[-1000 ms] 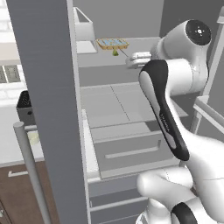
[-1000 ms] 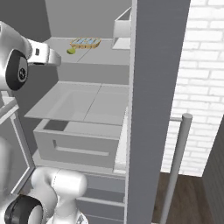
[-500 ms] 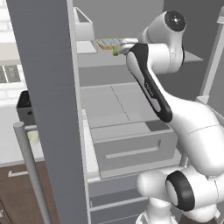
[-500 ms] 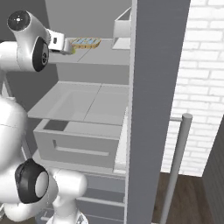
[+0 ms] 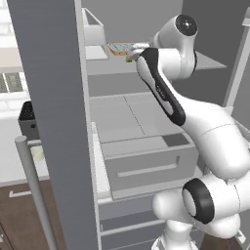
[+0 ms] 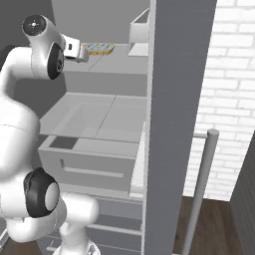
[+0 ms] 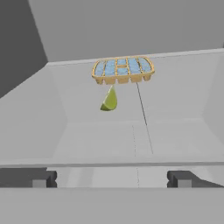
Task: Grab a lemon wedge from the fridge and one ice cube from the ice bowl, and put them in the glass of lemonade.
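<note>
The fridge (image 5: 53, 122) stands open, and my arm reaches onto its upper shelf. A small yellow-green lemon wedge (image 7: 109, 99) lies on that shelf, just in front of a tan tray of blue cells (image 7: 122, 70). My gripper (image 7: 109, 179) is open and empty, a short way back from the wedge and lined up with it. In the left base view the gripper (image 5: 134, 50) sits by the tray (image 5: 118, 48), with a sliver of the wedge (image 5: 128, 59) beneath it. From the right base view the gripper (image 6: 79, 53) is beside the tray (image 6: 98, 48). The ice bowl and ice cube are out of view.
A white bin (image 5: 93, 34) stands at the shelf's far side. Below the shelf a grey drawer (image 5: 146, 166) is pulled out. The open door's bar handle (image 6: 199, 184) rises on the right. A dark box (image 5: 27, 122) sits on the counter left of the door.
The arm has swung up and forward, bringing the hand in over the upper shelf toward the tray and lemon wedge. The jaws have stayed open.
</note>
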Robot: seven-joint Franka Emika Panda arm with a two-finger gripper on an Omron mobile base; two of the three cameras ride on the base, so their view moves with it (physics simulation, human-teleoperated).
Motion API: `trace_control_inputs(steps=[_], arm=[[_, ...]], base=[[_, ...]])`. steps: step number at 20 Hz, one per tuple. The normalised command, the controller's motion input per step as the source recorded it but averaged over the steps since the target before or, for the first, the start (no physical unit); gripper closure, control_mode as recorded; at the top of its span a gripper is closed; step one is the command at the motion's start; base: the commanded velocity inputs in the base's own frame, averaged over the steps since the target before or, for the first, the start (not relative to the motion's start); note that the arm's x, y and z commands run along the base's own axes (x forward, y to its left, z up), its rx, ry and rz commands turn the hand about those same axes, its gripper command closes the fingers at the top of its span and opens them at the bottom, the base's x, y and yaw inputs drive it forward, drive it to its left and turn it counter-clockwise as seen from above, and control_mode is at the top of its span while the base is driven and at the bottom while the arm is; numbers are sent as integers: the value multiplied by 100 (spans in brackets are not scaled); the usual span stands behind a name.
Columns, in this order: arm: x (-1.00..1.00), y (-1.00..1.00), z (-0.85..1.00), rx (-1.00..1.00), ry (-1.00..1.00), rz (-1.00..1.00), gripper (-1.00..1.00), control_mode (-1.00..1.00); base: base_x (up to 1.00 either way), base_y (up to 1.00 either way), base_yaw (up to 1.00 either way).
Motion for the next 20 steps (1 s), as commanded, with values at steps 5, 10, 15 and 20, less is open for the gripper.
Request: trace_control_inputs(steps=[5, 10, 15, 20], arm=[[58, 9, -1, 0, 2, -4, -100, -100], [61, 20, 20, 0, 17, -11, -100, -100], [63, 18, 8, 0, 22, -4, -100, -100], [39, 0, 0, 0, 6, 0, -100, -100]], base=[[0, 0, 0], [0, 0, 0], [0, 0, 0], [0, 0, 0]])
